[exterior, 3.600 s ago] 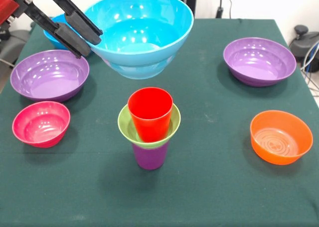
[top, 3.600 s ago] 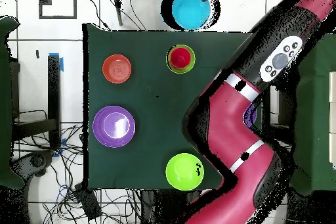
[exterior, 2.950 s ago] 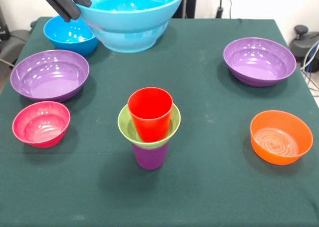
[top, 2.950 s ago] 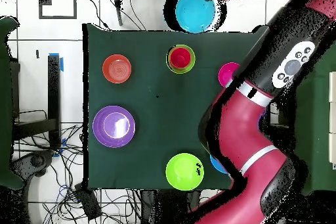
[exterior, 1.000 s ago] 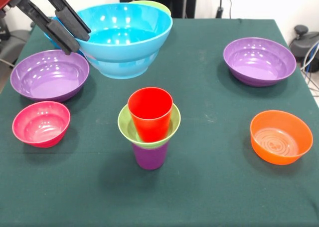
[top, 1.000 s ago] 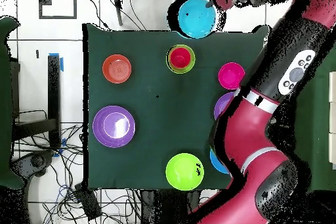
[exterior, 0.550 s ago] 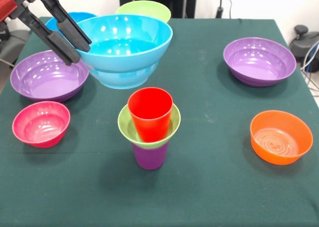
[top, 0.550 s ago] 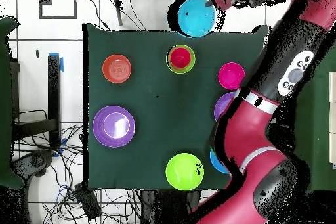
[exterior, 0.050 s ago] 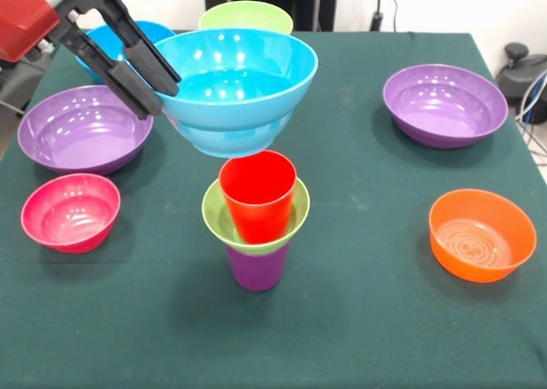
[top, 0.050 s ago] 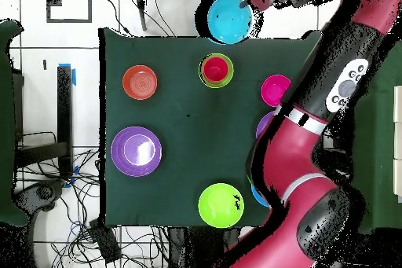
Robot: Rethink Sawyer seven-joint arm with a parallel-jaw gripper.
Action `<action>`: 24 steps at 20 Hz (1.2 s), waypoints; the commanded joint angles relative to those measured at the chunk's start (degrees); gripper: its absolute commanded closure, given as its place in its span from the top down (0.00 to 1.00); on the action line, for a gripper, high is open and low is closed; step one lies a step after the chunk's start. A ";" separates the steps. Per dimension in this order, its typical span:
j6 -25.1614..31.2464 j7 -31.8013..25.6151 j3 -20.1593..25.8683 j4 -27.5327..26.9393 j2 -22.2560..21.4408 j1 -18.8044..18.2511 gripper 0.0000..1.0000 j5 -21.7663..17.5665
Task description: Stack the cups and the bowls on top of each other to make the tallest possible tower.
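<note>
You're carrying the big blue bowl (exterior, 0.050 s ago: 235,85) upright by its rim w/ the gripper (exterior, 0.050 s ago: 152,83) pinching the wall, one finger inside, one outside, so the bowl hangs clear of the table, its base above and in front of the red cup (exterior, 0.050 s ago: 257,194). The rim grip is keeping its underside free to seat on the tower. The tower itself, center of the table: purple cup (exterior, 0.050 s ago: 256,266) at bottom, small lime bowl (exterior, 0.050 s ago: 255,216) in its mouth, red cup nested in that. All bowls are looking empty: orange bowl (exterior, 0.050 s ago: 481,234), pink bowl (exterior, 0.050 s ago: 70,211), two wide purple bowls (exterior, 0.050 s ago: 84,127) (exterior, 0.050 s ago: 444,103), small blue bowl (exterior, 0.050 s ago: 102,40) and lime green bowl (exterior, 0.050 s ago: 245,16) at the back. Likely next: centering the bowl over the red cup; it's wide, so prob tippy.
</note>
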 commanded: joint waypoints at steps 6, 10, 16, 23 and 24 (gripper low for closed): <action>-2.39 11.77 -8.08 -6.25 0.57 2.82 0.00 -4.06; -3.03 11.43 -8.00 -6.24 0.97 2.71 0.00 -3.81; -2.99 11.70 -8.92 -5.32 1.15 2.18 0.00 -2.29; -3.60 12.05 -9.97 -4.59 1.13 1.83 0.00 -1.18; -3.49 11.77 -9.81 -4.82 1.11 1.91 0.00 -1.52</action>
